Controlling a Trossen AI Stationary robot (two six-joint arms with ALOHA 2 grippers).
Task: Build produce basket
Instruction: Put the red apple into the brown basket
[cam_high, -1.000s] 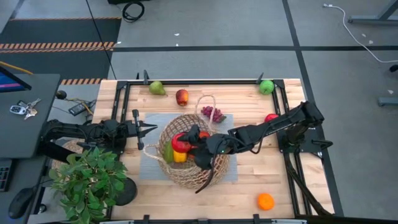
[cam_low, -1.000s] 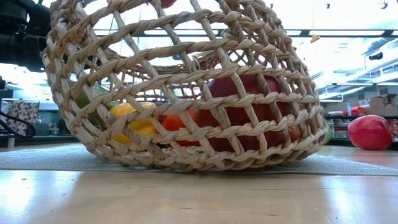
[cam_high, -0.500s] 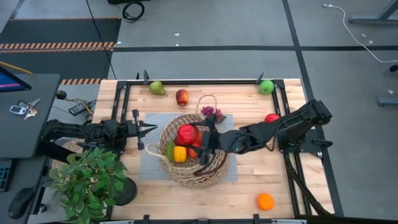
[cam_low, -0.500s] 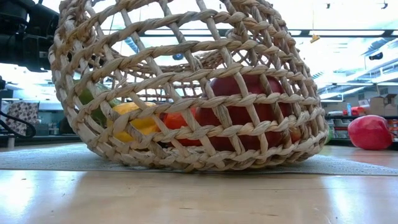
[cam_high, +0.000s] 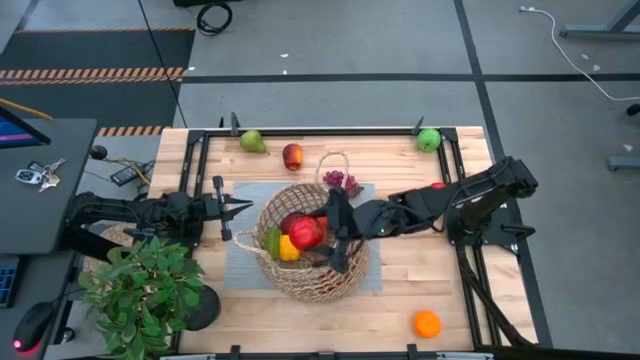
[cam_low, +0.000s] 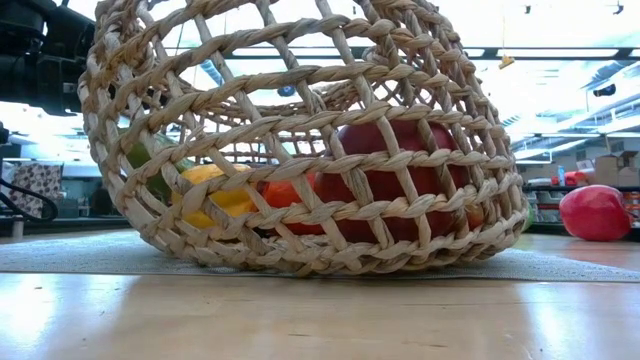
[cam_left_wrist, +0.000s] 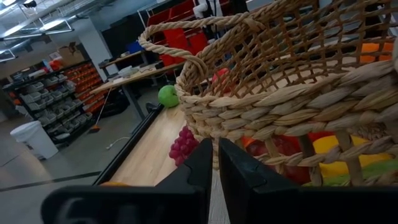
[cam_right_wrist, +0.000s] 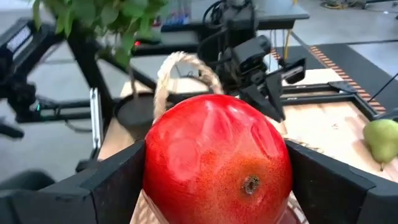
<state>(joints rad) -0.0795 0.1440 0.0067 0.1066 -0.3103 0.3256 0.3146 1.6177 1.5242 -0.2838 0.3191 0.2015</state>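
Note:
The tan wicker basket (cam_high: 310, 250) stands on a grey mat (cam_high: 240, 265) mid-table, tilted in the low view (cam_low: 300, 140). In it lie a yellow pepper (cam_high: 288, 248), a green piece (cam_high: 270, 243) and a large red piece (cam_low: 400, 180). My right gripper (cam_high: 318, 232) is over the basket's opening, shut on a red fruit (cam_right_wrist: 217, 162). My left gripper (cam_high: 245, 207) is shut and empty just left of the basket rim (cam_left_wrist: 280, 93). Outside the basket lie the grapes (cam_high: 340, 181), a pear (cam_high: 252, 141), a red-yellow apple (cam_high: 292, 155), a green apple (cam_high: 429, 139) and an orange (cam_high: 427, 323). My right gripper pinches the red fruit between its two fingers (cam_right_wrist: 118, 180), one on each of its opposite sides (cam_right_wrist: 152, 168). The fingers come about level from the table's right. The fruit sits over the basket's opening; whether it touches the produce below, I cannot tell.
A potted green plant (cam_high: 145, 290) stands at the near left corner. A red piece (cam_high: 436, 188) lies partly hidden under my right arm. The black frame rails (cam_high: 200, 160) run along the table's edges. Bare wood shows near the front edge (cam_high: 380, 310).
My right gripper has come up out of the basket with the red fruit and shifted a little toward the far edge, still shut on it. The basket, pulled a little to the left a second ago, has rocked back and now rests still.

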